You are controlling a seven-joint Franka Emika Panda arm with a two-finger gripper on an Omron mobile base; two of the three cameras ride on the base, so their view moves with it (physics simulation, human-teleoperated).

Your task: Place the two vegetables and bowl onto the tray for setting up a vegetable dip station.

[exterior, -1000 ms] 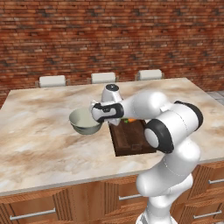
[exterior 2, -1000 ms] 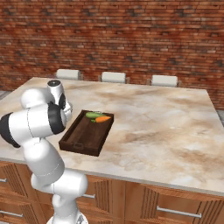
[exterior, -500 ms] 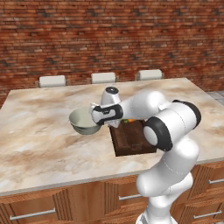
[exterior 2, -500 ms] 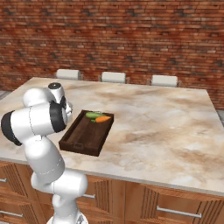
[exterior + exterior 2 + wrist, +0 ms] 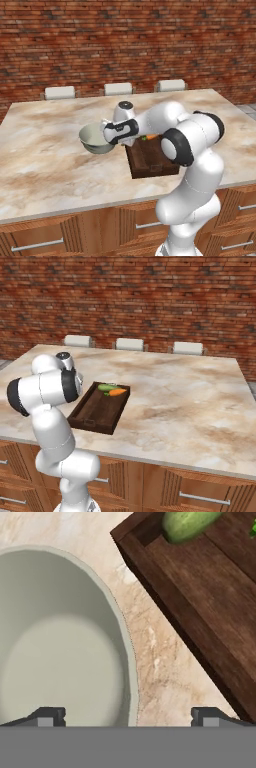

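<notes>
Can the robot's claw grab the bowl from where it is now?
Probably yes. The claw is open and straddles the bowl's rim, one fingertip over its inside, the other outside. Nothing sits between them, and the tray lies apart, beside it.

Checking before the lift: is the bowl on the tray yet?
Not yet. The bowl sits upright on the counter beside the tray, marble showing between them.

We find ourselves in a rendered home kitchen. A long island with a beige marble countertop (image 5: 175, 391) fills the middle of both base views, and below it we see wooden cabinet drawers (image 5: 45, 240) with metal bar handles. Three pale stools (image 5: 129, 344) line the far side of the island. Behind them a red brick wall (image 5: 125, 40) closes off the room.
</notes>
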